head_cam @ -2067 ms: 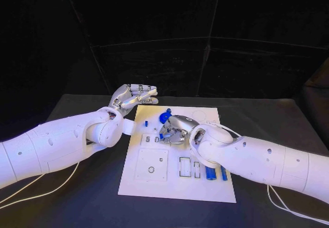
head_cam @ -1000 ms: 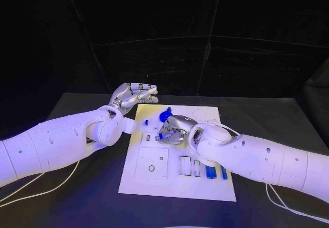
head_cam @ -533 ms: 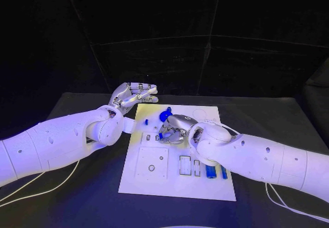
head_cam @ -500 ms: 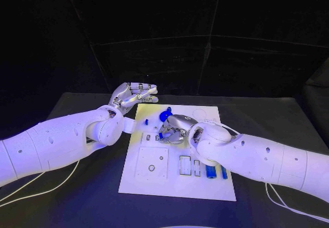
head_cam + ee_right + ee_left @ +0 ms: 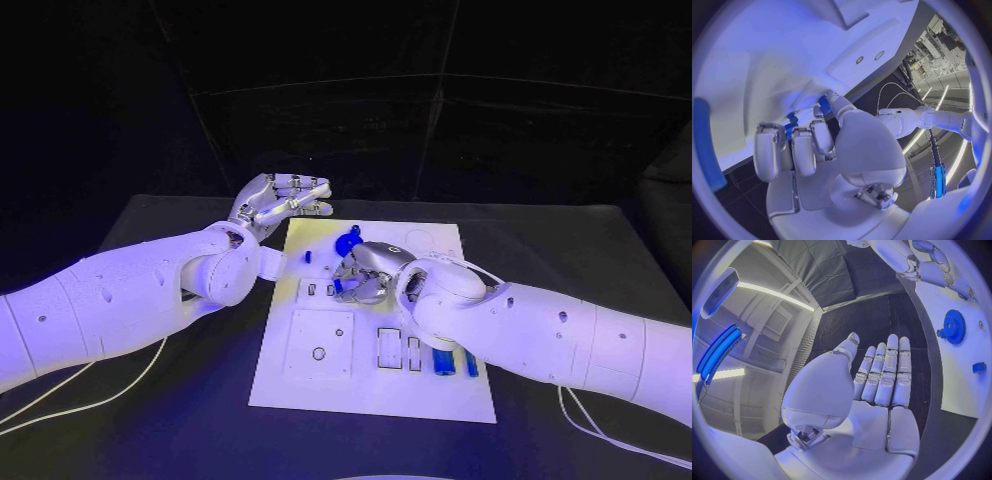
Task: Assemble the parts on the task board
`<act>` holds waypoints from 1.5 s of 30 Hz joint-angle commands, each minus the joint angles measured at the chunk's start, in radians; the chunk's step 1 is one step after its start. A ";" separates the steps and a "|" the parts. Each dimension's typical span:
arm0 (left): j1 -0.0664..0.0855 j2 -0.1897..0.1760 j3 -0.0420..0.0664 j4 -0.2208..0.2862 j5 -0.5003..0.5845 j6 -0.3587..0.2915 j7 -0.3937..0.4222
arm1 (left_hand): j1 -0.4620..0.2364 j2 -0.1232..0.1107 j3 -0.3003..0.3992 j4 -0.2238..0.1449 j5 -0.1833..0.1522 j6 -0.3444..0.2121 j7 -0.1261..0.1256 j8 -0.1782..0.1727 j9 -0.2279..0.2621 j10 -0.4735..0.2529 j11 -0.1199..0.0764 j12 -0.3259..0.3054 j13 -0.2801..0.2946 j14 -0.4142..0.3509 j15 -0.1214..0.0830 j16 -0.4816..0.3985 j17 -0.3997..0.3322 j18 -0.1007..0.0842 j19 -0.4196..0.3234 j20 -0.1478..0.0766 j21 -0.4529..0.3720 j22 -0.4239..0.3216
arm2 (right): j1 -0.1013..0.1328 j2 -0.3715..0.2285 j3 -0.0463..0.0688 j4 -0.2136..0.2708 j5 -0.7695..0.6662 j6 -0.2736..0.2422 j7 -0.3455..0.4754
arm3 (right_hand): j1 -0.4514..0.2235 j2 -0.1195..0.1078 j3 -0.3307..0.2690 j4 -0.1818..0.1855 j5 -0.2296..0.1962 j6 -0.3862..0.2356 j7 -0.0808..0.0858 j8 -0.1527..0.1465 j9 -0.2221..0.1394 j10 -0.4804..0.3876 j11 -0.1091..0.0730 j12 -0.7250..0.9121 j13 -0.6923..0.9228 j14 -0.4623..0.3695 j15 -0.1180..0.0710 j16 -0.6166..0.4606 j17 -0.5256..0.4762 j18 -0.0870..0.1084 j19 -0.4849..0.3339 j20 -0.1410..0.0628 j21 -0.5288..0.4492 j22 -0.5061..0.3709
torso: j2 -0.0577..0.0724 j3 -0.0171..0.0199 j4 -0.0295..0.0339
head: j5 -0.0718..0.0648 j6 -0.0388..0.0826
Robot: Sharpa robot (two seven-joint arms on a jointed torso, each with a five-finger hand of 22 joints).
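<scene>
Both hands differ: right hand (image 5: 369, 272) pinches a blue part (image 5: 791, 125) over the task board (image 5: 332, 385); left hand (image 5: 280, 203) empty, fingers apart.

The gear (image 5: 348, 243) stands on the task board (image 5: 368, 385), behind the right hand (image 5: 369, 272).

White arms (image 5: 116, 300), silver hands (image 5: 281, 203)

Your right hand (image 5: 372, 272) sits low over the middle of the task board (image 5: 325, 385), curled among small blue parts, with the blue gear (image 5: 348, 243) just beyond it, so that stretch is crowded. Your left hand (image 5: 280, 203) hovers with its fingers spread, off the board's far left corner. The board's near half lies uncovered, apart from two blue bars (image 5: 454, 362) beside the right forearm. Bare tabletop (image 5: 159, 420) flanks the board on both sides.
</scene>
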 commanded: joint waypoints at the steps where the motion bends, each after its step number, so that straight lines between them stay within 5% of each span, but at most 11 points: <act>1: 0.002 0.001 0.001 0.001 0.000 0.007 0.004 | 0.000 0.008 0.000 -0.006 0.000 0.007 -0.002 -0.003 -0.001 0.004 0.001 -0.005 -0.001 0.002 -0.001 -0.006 0.001 0.013 0.004 -0.002 -0.003 -0.001 | -0.004 -0.003 -0.005 -0.004 -0.005 0.022 -0.027 | -0.012 -0.002 -0.011 0.003 0.003 -0.008 -0.003 0.002 0.002 -0.008 -0.002 -0.007 0.024 0.065 0.007 -0.005 0.083 0.000 -0.002 0.005 -0.006 0.055 | 0.000 0.0006 0.0001 | -0.001 0.000; 7: 0.002 0.001 0.001 0.000 0.000 0.007 0.004 | 0.000 0.008 0.000 -0.006 0.000 0.007 -0.002 -0.003 -0.001 0.004 0.001 -0.005 -0.001 0.002 -0.001 -0.006 0.001 0.013 0.004 -0.002 -0.003 -0.001 | -0.004 -0.011 -0.005 0.005 -0.002 -0.060 0.005 | -0.034 -0.023 -0.066 0.022 0.000 -0.067 0.009 0.000 0.000 -0.020 0.009 -0.020 0.007 0.065 0.015 -0.005 0.083 0.001 -0.005 0.012 -0.008 0.050 | 0.000 0.0007 0.0008 | -0.002 -0.001; 13: 0.002 0.000 0.001 -0.004 -0.004 0.002 -0.010 | -0.003 0.009 0.002 -0.010 0.000 0.013 -0.007 -0.004 -0.001 0.011 -0.002 -0.006 -0.001 0.019 -0.007 0.001 0.007 0.015 0.016 -0.005 0.002 0.000 | -0.006 -0.040 -0.005 0.030 0.061 -0.211 0.191 | -0.027 -0.026 -0.112 0.037 0.008 -0.115 0.021 0.001 0.000 -0.028 0.020 -0.023 -0.001 0.068 0.024 0.002 0.100 0.001 -0.003 0.021 -0.008 0.051 | -0.001 0.0015 -0.0003 | 0.003 -0.001; 21: 0.002 -0.018 0.001 -0.011 -0.136 0.017 -0.200 | -0.100 -0.006 -0.038 0.030 0.003 0.126 -0.087 0.029 0.012 0.234 -0.097 0.072 0.040 0.397 -0.129 0.241 0.174 0.015 0.310 -0.125 0.195 0.088 | 0.011 -0.149 -0.003 0.110 0.228 -0.255 0.446 | -0.008 -0.015 -0.206 0.076 -0.002 -0.157 0.023 0.014 0.005 -0.034 0.024 -0.021 -0.008 0.068 0.031 0.006 0.111 0.004 -0.012 0.029 -0.014 0.040 | -0.005 0.0012 -0.0030 | 0.004 0.005; 22: 0.002 -0.019 0.001 -0.012 -0.157 0.025 -0.230 | -0.099 -0.004 -0.036 0.030 0.004 0.137 -0.093 0.032 0.014 0.261 -0.110 0.083 0.049 0.410 -0.139 0.298 0.220 0.016 0.335 -0.137 0.218 0.101 | 0.015 -0.162 -0.003 0.119 0.250 -0.253 0.459 | -0.001 -0.011 -0.212 0.077 -0.002 -0.152 0.023 0.017 0.005 -0.038 0.024 -0.026 -0.013 0.065 0.030 0.001 0.102 0.006 -0.018 0.028 -0.019 0.029 | -0.008 0.0021 -0.0034 | 0.005 0.004; 27: 0.003 -0.024 0.001 -0.016 -0.313 0.107 -0.422 | -0.114 -0.002 -0.038 0.041 -0.001 0.156 -0.117 0.044 0.023 0.330 -0.137 0.160 0.117 0.430 -0.167 0.884 0.813 0.010 0.397 -0.171 0.330 0.169 | 0.053 -0.243 -0.002 0.166 0.388 -0.229 0.488 | 0.022 0.005 -0.226 0.076 -0.003 -0.137 0.024 0.025 0.007 -0.050 0.024 -0.036 -0.026 0.063 0.030 -0.003 0.096 0.010 -0.030 0.028 -0.029 0.010 | -0.020 0.0068 -0.0045 | 0.008 0.001; 29: 0.005 -0.025 0.001 -0.015 -0.383 0.149 -0.499 | -0.141 0.002 -0.050 0.065 -0.001 0.157 -0.129 0.058 0.030 0.342 -0.151 0.232 0.179 0.433 -0.178 1.062 1.008 0.006 0.416 -0.181 0.407 0.227 | 0.070 -0.273 -0.002 0.180 0.446 -0.216 0.488 | 0.034 0.017 -0.229 0.073 -0.003 -0.112 0.019 0.039 0.011 -0.049 0.021 -0.034 -0.025 0.063 0.028 -0.004 0.096 0.010 -0.029 0.027 -0.029 0.011 | -0.025 0.0100 -0.0050 | 0.010 0.000; 33: 0.014 -0.022 0.002 -0.011 -0.526 0.233 -0.657 | -0.194 0.013 -0.093 0.120 0.003 0.160 -0.146 0.108 0.056 0.317 -0.161 0.429 0.347 0.438 -0.177 1.255 1.243 -0.020 0.448 -0.202 0.665 0.526 | 0.108 -0.331 -0.002 0.200 0.530 -0.193 0.478 | 0.046 0.031 -0.237 0.069 0.000 -0.083 0.011 0.055 0.014 -0.048 0.013 -0.033 -0.027 0.063 0.022 -0.006 0.093 0.010 -0.029 0.022 -0.030 0.009 | -0.034 0.0151 -0.0078 | 0.015 0.000; 34: 0.016 -0.021 0.002 -0.011 -0.553 0.248 -0.690 | -0.209 0.012 -0.114 0.138 0.003 0.165 -0.145 0.135 0.072 0.313 -0.174 0.549 0.457 0.442 -0.187 1.291 1.289 -0.037 0.467 -0.200 0.757 0.639 | 0.114 -0.342 -0.002 0.202 0.543 -0.189 0.475 | 0.047 0.033 -0.239 0.069 0.001 -0.079 0.009 0.058 0.015 -0.048 0.012 -0.033 -0.028 0.063 0.021 -0.007 0.093 0.010 -0.029 0.021 -0.030 0.009 | -0.036 0.0164 -0.0083 | 0.016 -0.001; 37: 0.026 -0.010 0.002 -0.011 -0.635 0.309 -0.820 | -0.201 0.036 -0.139 0.157 0.002 0.145 -0.153 0.191 0.110 0.277 -0.175 0.782 0.696 0.447 -0.190 1.332 1.347 -0.059 0.499 -0.205 0.898 0.827 | 0.134 -0.374 -0.002 0.205 0.583 -0.180 0.465 | 0.050 0.039 -0.243 0.068 0.009 -0.074 0.007 0.062 0.014 -0.048 0.009 -0.034 -0.030 0.062 0.018 -0.009 0.090 0.011 -0.030 0.018 -0.031 0.006 | -0.044 0.0203 -0.0095 | 0.019 -0.004; 45: 0.043 0.054 0.001 -0.048 -0.849 0.428 -0.987 | -0.212 0.068 -0.194 0.191 0.001 0.095 -0.165 0.327 0.213 0.244 -0.184 0.916 0.826 0.460 -0.203 1.374 1.411 -0.089 0.550 -0.207 1.014 1.005 | 0.155 -0.410 -0.002 0.180 0.620 -0.168 0.447 | 0.060 0.052 -0.250 0.064 0.045 -0.071 0.003 0.067 0.011 -0.049 0.005 -0.037 -0.035 0.062 0.014 -0.012 0.086 0.011 -0.031 0.014 -0.034 0.003 | -0.060 0.0314 -0.0127 | 0.027 -0.014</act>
